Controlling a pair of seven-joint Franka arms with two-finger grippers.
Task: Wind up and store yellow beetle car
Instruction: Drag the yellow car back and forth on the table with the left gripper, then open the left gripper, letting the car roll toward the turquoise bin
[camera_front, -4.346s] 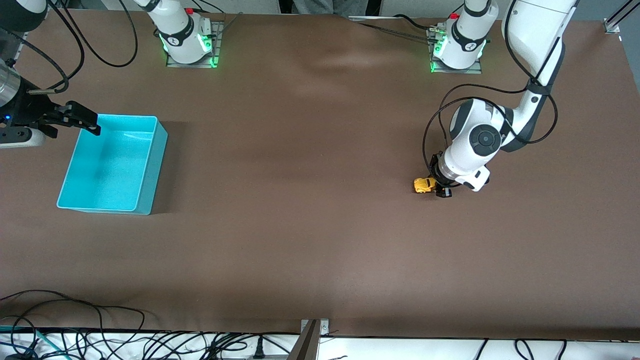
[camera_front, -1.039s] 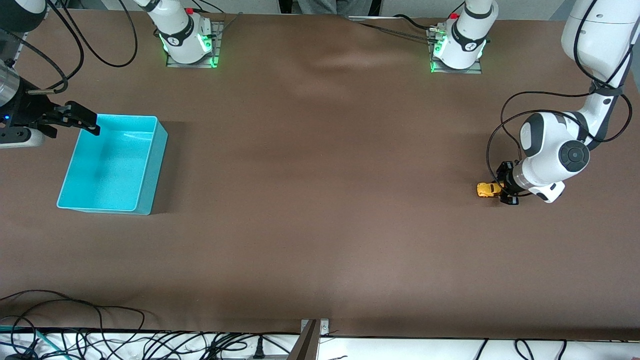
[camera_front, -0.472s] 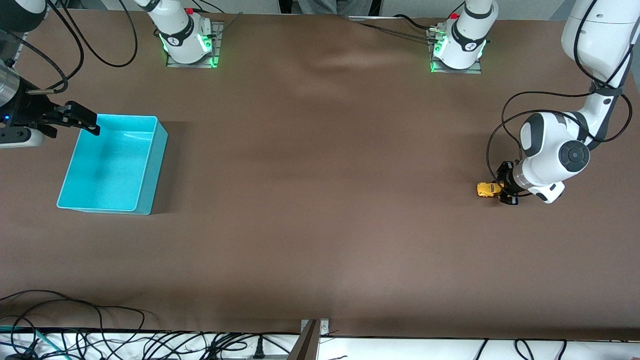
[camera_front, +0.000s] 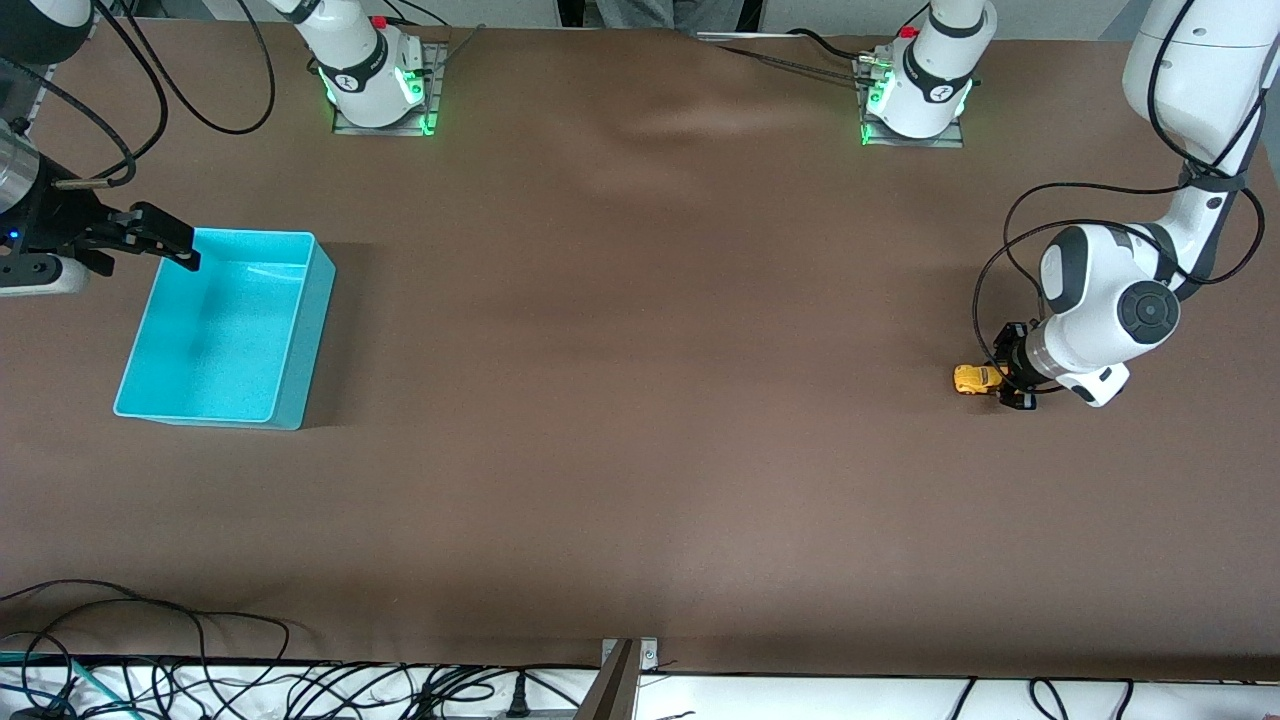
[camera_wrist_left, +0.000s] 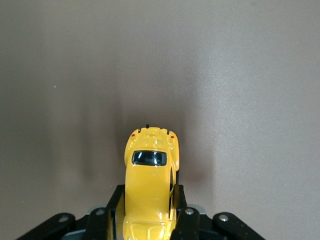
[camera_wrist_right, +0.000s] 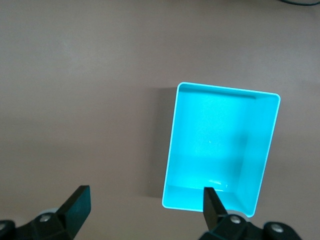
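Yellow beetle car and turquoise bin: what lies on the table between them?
Nothing. In the front view only bare brown table runs from the yellow beetle car, held in the left gripper, to the turquoise bin.

Yellow beetle car (camera_wrist_left: 150, 192): in your left wrist view, its end at left gripper (camera_wrist_left: 149, 220) cut off by picture edge; wheels mostly hidden between black fingers (camera_wrist_left: 181, 220). In front view, car (camera_front: 975, 379) too small for you to read windows or wheels; left gripper (camera_front: 1010, 380) largely hidden under white wrist. Right gripper (camera_wrist_right: 145, 207): body cut off at picture edge in right wrist view; in front view, wrist runs off frame.
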